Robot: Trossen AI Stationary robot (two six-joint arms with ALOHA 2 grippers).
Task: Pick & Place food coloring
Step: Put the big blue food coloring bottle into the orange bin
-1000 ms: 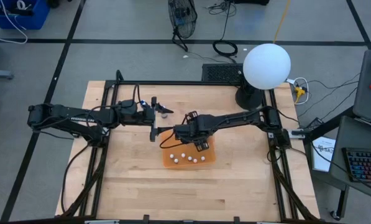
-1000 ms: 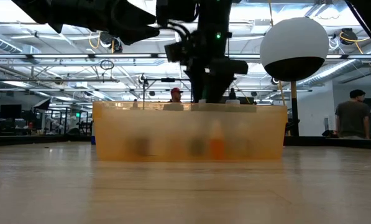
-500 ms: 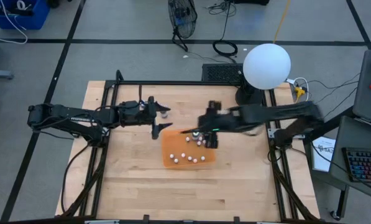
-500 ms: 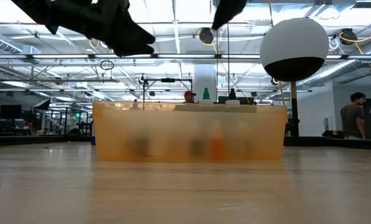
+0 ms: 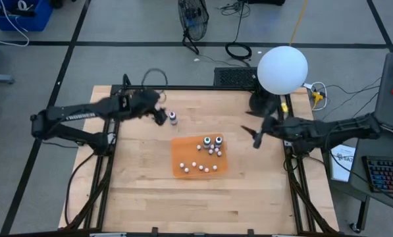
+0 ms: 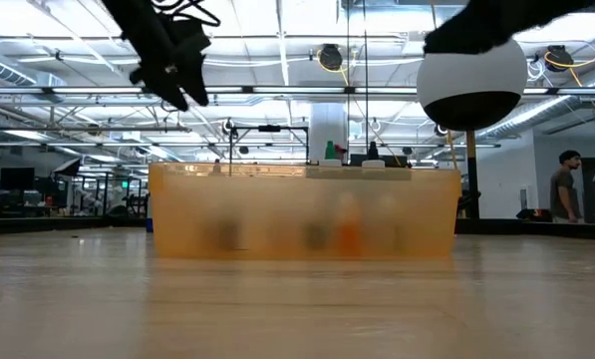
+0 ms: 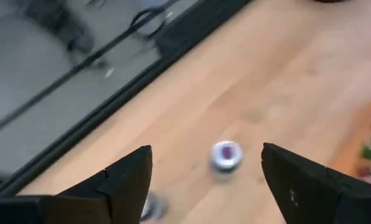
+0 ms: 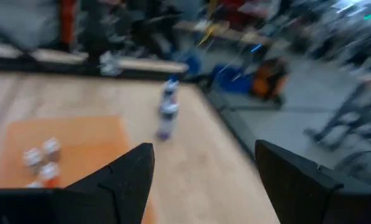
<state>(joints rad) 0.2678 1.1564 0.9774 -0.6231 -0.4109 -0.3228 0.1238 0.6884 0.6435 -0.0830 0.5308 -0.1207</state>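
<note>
One food coloring bottle [image 5: 173,118] with a pale cap stands upright on the wooden table, just beyond the far left corner of the orange tray [image 5: 183,168]. The left wrist view looks down on this bottle [image 7: 225,154]. My left gripper [image 5: 160,116] hangs open just left of it, fingers apart and clear of it. More food coloring bottles [image 5: 213,145] stand together in the tray's far right part. My right gripper [image 5: 255,137] is open in the air to the right of the tray, holding nothing.
Small bottles with white caps stand in the tray's near part. A white globe lamp [image 5: 282,69] stands at the table's far right corner. A black frame rail [image 5: 183,88] runs along the far edge. Bare wood lies near and left of the tray.
My right gripper has risen from over the tray and swung away toward the table's right edge, tipping from pointing down to nearly level. My left gripper has drawn back a little toward the far left and turned. The bottles in the tray's far right part have come into view.
</note>
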